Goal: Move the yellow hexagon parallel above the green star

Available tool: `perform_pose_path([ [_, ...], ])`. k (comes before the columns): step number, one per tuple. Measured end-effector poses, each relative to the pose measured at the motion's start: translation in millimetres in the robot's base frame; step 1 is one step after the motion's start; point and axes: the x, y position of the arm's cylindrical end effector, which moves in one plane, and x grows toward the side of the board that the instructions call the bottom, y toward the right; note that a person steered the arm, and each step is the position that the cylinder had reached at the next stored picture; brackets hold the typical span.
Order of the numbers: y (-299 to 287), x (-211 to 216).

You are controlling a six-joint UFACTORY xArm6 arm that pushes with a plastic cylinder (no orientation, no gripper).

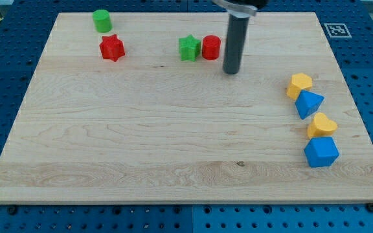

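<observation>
The yellow hexagon point(299, 84) lies at the view's right, touching a blue triangular block point(309, 104) just below it. The green star point(188, 48) sits near the view's top centre, with a red cylinder point(211, 47) touching its right side. My tip point(231, 70) rests on the board just right of and slightly below the red cylinder. It is well to the left of the yellow hexagon and touches no block.
A green cylinder point(101, 20) and a red star point(112, 48) lie at the view's top left. A yellow heart point(321, 125) and a blue cube point(320, 152) lie below the blue triangular block. The wooden board point(173, 142) has blue pegboard around it.
</observation>
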Motion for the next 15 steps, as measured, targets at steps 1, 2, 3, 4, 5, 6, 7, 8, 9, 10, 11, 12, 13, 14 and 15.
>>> perform_pose_path([
  [1,50,0],
  [2,115,0],
  [3,165,19],
  [4,164,71],
  [5,163,71],
  [6,150,72],
  [7,132,77],
  [8,124,74],
  [9,95,52],
  [10,91,36],
  [11,82,36],
  [12,66,41],
  [13,59,41],
  [14,59,31],
  [15,59,0],
])
